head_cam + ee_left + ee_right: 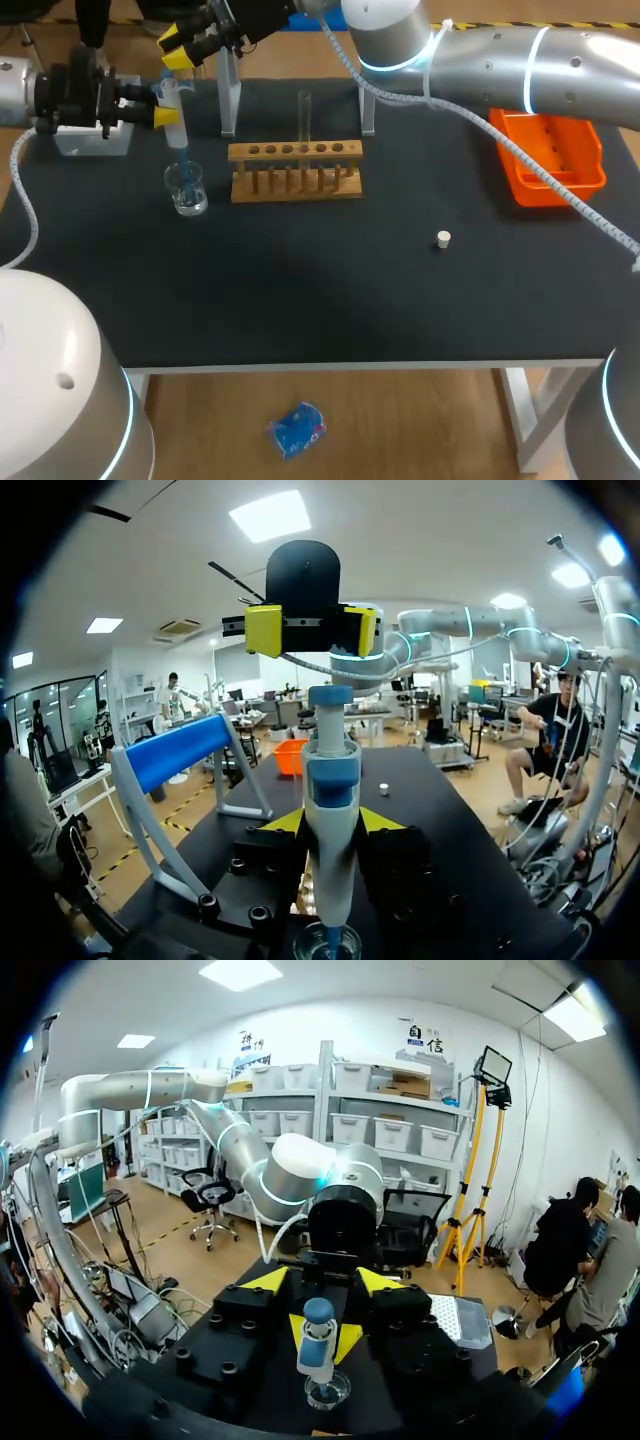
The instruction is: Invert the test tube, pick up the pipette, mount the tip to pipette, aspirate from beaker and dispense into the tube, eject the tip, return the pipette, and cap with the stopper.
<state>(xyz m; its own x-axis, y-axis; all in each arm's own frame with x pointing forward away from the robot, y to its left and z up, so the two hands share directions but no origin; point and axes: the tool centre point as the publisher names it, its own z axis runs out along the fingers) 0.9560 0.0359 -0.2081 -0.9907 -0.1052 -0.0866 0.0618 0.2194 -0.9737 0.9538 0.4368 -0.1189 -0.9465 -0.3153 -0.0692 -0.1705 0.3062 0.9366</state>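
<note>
Head view, table stock as it stands:

- Black table (350, 290), with both arms over its far left corner.
- Left gripper (165, 104): comes in level from the left, with its yellow tips pinching the pipette (175, 125) from two sides.
- Pipette: white and blue, held upright. Its lower end is down in the mouth of the beaker (187, 190).
- Beaker: clear glass, standing just left of the rack.
- Right gripper (180, 50): its arm crosses the far edge from the right. The gripper hangs above and just behind the pipette's head, fingers spread, holding nothing.
- Wooden test tube rack (296, 172): sits mid-table towards the far side. One test tube (304, 115) stands upright in it, open end up.
- Stopper (444, 239): small and white, lying alone on the cloth well right of the rack.
- Orange tray (555, 155): at the right edge, partly under the right arm.
- Pipette stand (230, 100): pale frame behind the rack.

Left wrist view: the pipette is clamped between this gripper's own tips. The right gripper's two yellow tips are set wide apart above the plunger.

Right wrist view: the pipette's blue cap sits below and ahead of the parted fingers, not between them. A pale tip box (462, 1322) lies beside the left gripper.
</note>
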